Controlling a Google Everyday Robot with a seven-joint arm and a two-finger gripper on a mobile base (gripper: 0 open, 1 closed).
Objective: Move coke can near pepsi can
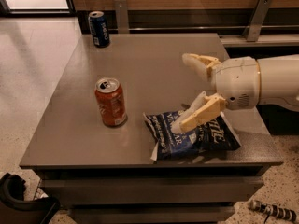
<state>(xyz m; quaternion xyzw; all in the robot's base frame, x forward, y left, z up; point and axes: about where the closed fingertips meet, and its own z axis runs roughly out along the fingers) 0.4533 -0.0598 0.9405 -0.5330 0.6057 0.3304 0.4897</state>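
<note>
Grey-brown table (154,64) on a pale speckled floor, before a wood-panelled wall with metal brackets.

The coke can (110,101), a red-orange aluminium cylinder with an opened silver top, stands upright toward the front-left of the table. The pepsi can (99,28), a dark blue aluminium cylinder with white lettering, stands upright at the far-left corner, well apart from the coke can. A crumpled dark blue foil chip bag (196,141) lies flat near the front-right edge.

The end effector (182,93), a cream two-finger unit on a thick white cylindrical arm (275,83), enters from the right of the view and points leftward, roughly level over the table. Its fingers are spread wide apart and hold nothing. The nearer finger hangs over the chip bag, though contact with it cannot be told; the farther finger is over bare table.

Governing relation: the coke can lies toward the left of the view from the end effector, roughly along the line in which the fingers point, with bare table between them. The can's long axis is vertical, so a sideways approach that brings one finger to either side of its wall seems apt, and the finger gap looks ample for it. The chip bag, just beside that path, could be dragged along. Once gripped, the can would travel toward the far-left corner.
</note>
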